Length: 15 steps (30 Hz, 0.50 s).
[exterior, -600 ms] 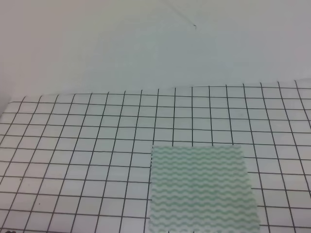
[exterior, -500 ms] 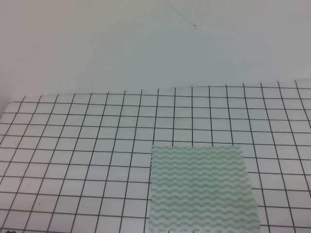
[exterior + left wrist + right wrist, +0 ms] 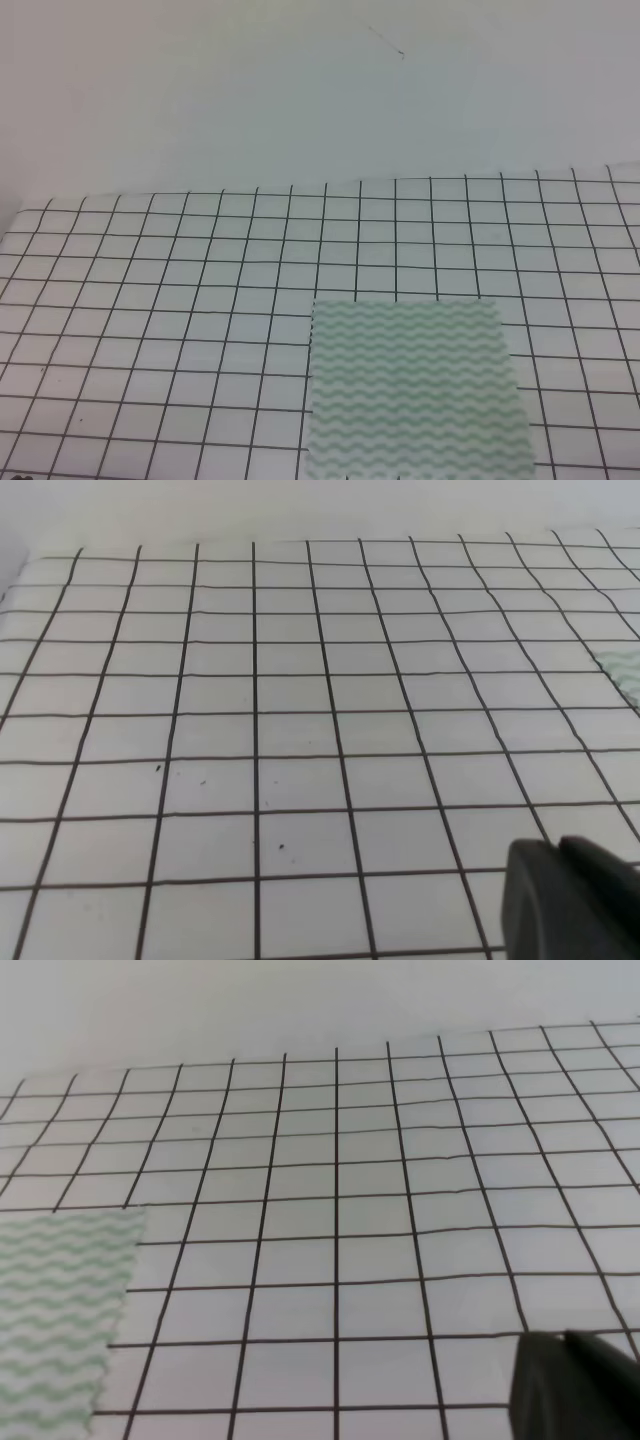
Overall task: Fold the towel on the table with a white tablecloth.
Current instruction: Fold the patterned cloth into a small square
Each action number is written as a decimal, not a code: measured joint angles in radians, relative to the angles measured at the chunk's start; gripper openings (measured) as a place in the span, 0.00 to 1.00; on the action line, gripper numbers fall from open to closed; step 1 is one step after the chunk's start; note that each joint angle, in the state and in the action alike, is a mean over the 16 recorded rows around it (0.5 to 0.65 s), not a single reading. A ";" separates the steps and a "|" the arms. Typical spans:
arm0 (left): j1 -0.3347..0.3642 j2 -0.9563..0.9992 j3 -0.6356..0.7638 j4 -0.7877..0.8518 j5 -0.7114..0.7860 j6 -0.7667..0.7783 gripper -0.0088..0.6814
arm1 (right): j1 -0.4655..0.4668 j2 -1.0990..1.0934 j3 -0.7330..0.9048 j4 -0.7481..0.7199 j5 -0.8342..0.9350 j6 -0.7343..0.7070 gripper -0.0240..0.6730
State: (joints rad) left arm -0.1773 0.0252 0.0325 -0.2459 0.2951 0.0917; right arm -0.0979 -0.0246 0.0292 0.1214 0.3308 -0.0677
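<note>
One flat towel (image 3: 412,385) on tablecloth (image 3: 180,300).

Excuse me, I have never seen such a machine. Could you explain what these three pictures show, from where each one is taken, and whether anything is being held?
It is a robot with two arms, and a camera sits on each wrist. The high view looks down on a table under a white gridded tablecloth. A towel with green wavy stripes lies flat there; no arm appears in this view. The left wrist view shows mostly cloth, with a sliver of the towel at its right edge. The dark shape in its lower corner is part of the left gripper. The right wrist view shows the towel's corner and the right gripper. Nothing seems held, though the jaws are mostly out of frame.
</note>
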 joint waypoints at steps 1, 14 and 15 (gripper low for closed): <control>0.000 0.000 0.000 -0.002 0.000 0.000 0.01 | 0.000 0.000 0.000 0.003 -0.002 0.000 0.03; 0.000 0.000 0.000 -0.255 -0.035 0.000 0.01 | 0.000 0.000 0.000 0.183 -0.128 0.079 0.03; 0.000 0.000 0.000 -0.295 -0.039 0.000 0.01 | 0.000 0.000 0.000 0.219 -0.143 0.094 0.03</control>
State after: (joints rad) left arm -0.1773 0.0252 0.0325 -0.5408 0.2559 0.0917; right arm -0.0979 -0.0246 0.0296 0.3409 0.1876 0.0264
